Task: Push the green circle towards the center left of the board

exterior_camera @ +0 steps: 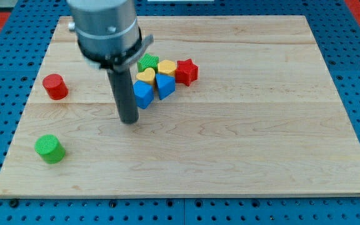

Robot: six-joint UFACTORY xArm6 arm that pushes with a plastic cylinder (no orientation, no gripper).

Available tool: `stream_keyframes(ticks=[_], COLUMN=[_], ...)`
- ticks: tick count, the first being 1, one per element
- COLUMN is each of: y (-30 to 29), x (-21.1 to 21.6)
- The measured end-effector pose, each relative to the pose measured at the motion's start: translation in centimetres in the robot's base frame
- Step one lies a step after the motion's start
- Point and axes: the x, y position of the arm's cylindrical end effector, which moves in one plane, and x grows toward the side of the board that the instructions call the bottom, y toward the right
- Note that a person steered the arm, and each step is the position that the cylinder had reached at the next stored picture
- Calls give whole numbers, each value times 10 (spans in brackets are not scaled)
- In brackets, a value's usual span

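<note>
Nearest the camera, the green circle (49,149) stands upright on the desk (242,150) at the lower left, a short cylinder with its axis vertical and no facing direction. Above it, near the left edge, sits the red circle (55,86). Right of both, my tip (129,120) rests on bare wood, well apart from the green circle. My end effector is a plain rod, with nothing to spread or pinch. A cluster of blocks (158,76) lies just right of the rod. I judge this the approach step: next I must get below the green circle and push it upward.
</note>
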Motion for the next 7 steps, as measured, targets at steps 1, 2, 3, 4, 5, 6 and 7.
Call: stream_keyframes(ticks=[1,2,3,4,5,6,7], y=[19,-35,-83,-113,-112,-109,-130], x=[74,78,79,73,19,33,57])
